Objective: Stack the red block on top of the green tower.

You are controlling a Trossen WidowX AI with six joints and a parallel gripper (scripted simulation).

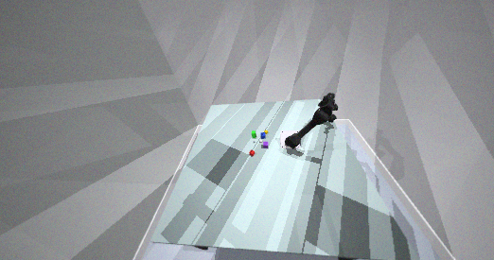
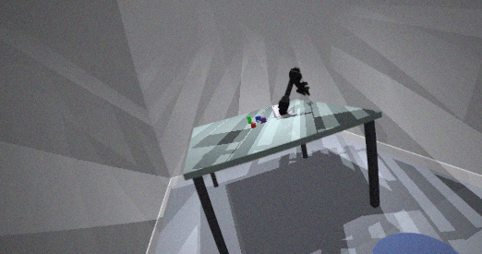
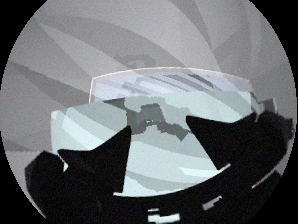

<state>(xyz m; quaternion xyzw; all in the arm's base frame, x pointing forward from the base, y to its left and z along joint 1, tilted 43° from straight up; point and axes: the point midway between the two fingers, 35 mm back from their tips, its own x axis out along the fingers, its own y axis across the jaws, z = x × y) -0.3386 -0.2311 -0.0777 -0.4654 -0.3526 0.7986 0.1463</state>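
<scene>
red block (image 1: pixel 252 152): small cube on the table (image 1: pixel 265 209), well apart from the gripper and low below it; sits just beside the green tower, nearer the table's open end. no block shows in the wrist view.
green tower (image 1: pixel 254 134): taller than it is wide in the exterior view (image 2: pixel 249 119); how many blocks make it up is too small to tell. stands free, not touching the red block.
neighbours: blue block (image 1: pixel 263 135), yellow block (image 1: pixel 266 131), purple block (image 1: pixel 265 144) clustered between the tower and the arm's base; all close together.
handling, judged: red block looks rigid and light, flat faces, likely smooth; should not deform under the pads. no sign of fragility.
where to hold, judged: two opposite side faces, about mid-height, fingers coming down from above so the bottom face stays free to seat on the tower. the purple block is near; the faces that leave most finger room look the safer pair.
gripper (image 3: pixel 158 137): fingers stand wide apart, nothing between them; table surface shows through the gap in the wrist view.
arm (image 1: pixel 312 123): folded up over its base, forearm rising away from the blocks, gripper raised high and on the far side of the base from them.
risk, judged: tower is narrow; a sideways nudge on placing could topple it.
</scene>
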